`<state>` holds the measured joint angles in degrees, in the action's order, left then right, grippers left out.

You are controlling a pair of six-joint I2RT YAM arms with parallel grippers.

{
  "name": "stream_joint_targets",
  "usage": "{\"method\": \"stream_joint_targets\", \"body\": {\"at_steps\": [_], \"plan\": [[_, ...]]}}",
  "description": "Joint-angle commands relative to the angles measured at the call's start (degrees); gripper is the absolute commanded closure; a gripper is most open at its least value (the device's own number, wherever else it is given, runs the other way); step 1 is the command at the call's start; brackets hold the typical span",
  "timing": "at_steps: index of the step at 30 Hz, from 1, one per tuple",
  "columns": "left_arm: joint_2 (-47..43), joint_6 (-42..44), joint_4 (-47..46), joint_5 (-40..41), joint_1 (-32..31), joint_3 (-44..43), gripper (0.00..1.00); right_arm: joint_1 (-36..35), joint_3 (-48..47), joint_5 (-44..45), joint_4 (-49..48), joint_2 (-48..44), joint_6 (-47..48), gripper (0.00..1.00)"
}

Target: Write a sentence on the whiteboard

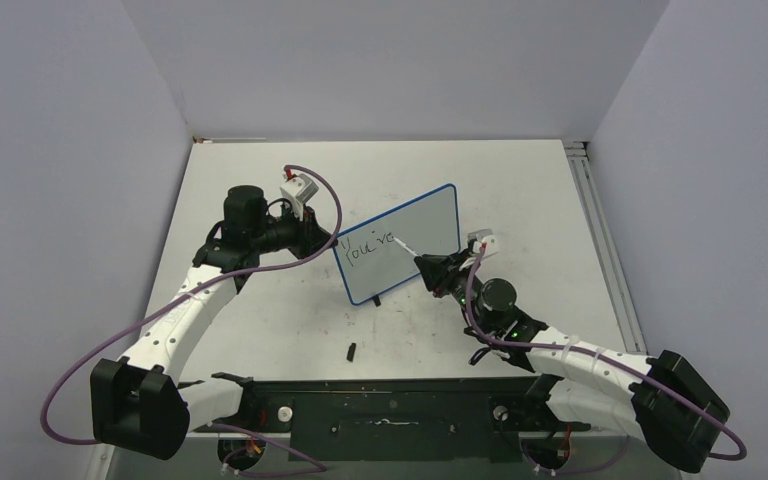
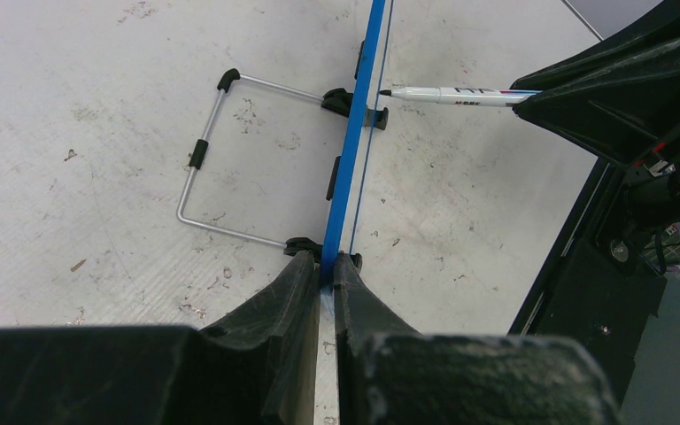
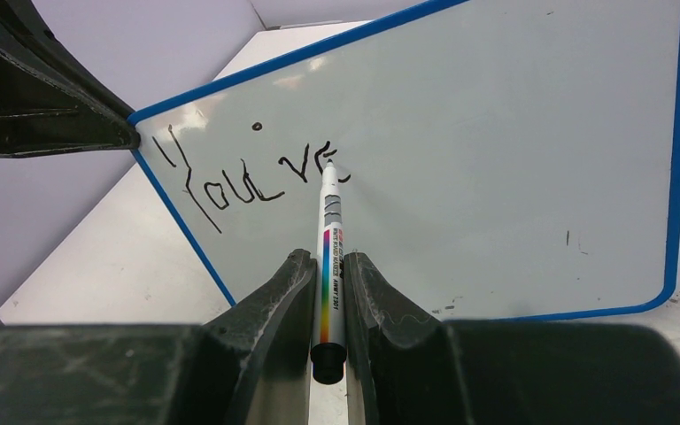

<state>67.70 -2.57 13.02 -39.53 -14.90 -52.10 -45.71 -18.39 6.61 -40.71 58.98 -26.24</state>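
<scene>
My left gripper pinched the whiteboard by its edge while my right gripper held a marker to the sentence.

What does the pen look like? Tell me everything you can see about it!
The pen is a thin white marker with a rainbow stripe and small black print down its barrel, a fine black tip and a black back end. Its cap is off. The right gripper is shut on its rear half, pointing it at the whiteboard. The tip sits right at the end of the black writing, at or almost on the white surface.
</scene>
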Motion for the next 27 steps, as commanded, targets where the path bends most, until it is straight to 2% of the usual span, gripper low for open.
{"method": "stream_joint_targets", "body": {"at_steps": [1, 27], "plan": [[0.24, -0.77, -0.36, -1.22, -0.18, -0.54, 1.00, 0.40, -2.17, -0.71, -5.37, 0.66, 0.39, 0.95], [0.39, -0.86, -0.44, -1.49, -0.13, -0.55, 1.00, 0.47, -2.26, 0.59, -8.07, 3.04, 0.33, 0.95]]}}
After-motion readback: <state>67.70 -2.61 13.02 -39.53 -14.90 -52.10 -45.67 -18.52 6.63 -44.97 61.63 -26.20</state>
